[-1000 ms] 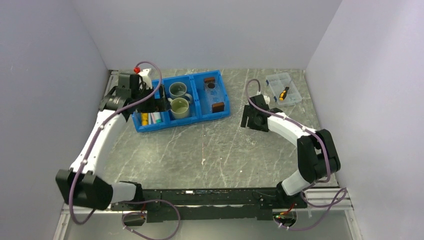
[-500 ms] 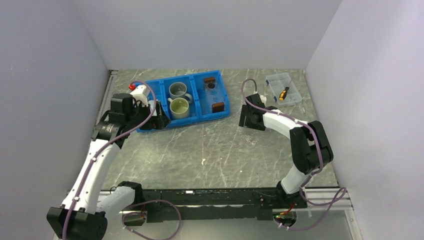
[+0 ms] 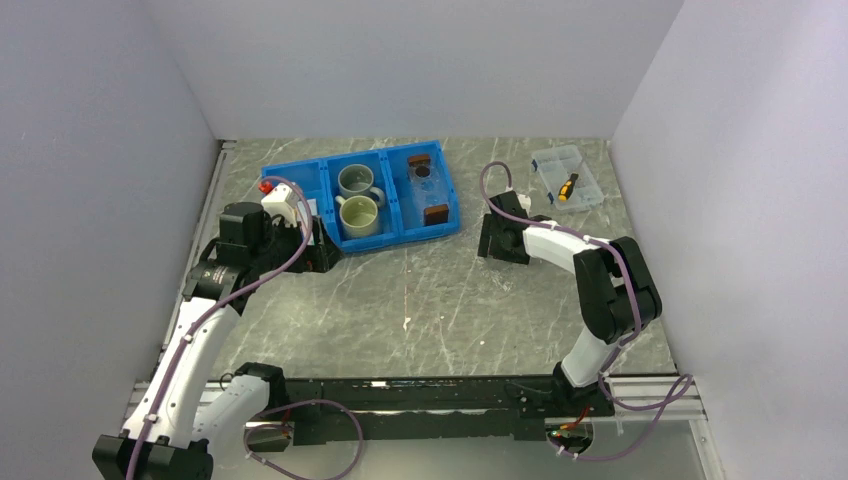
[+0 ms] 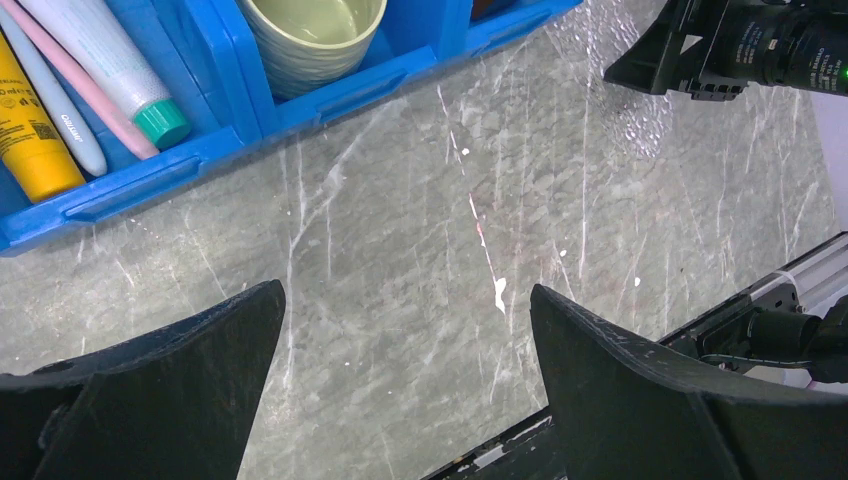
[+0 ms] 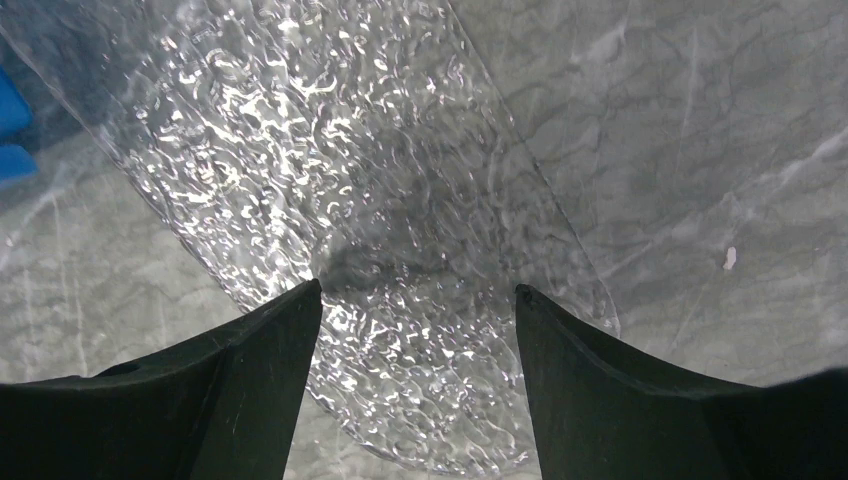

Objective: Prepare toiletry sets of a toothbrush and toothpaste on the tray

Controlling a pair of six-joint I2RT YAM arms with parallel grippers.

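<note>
the left gripper (image 4: 410,390) hangs high over the bare stone table (image 4: 400,250), just in front of the near wall of the blue bin (image 3: 400,237). its jaws are spread wide with nothing between them. in the bin's left compartment the toothpaste (image 4: 95,55), a white tube with a teal cap, lies slanted. a pink stick lies against it, then the pale blue toothbrush (image 4: 60,105), then a yellow tube (image 4: 30,135) at the edge of the left wrist view. the middle compartment holds two mugs, one greyish (image 3: 355,180) towards the back and one pale green (image 3: 360,215) nearer the front. the tray (image 3: 430,195), with a brown block at each end, sits in the right compartment, well apart from the toothbrush and toothpaste.

the right gripper (image 5: 420,390) is out on the table to the right of the bin, jaws apart and gripping nothing. it points down over a clear rippled piece of plastic (image 5: 330,150) lying flat on the stone (what it is i cannot tell). a clear lidded box (image 3: 567,177) sits at the far right.
</note>
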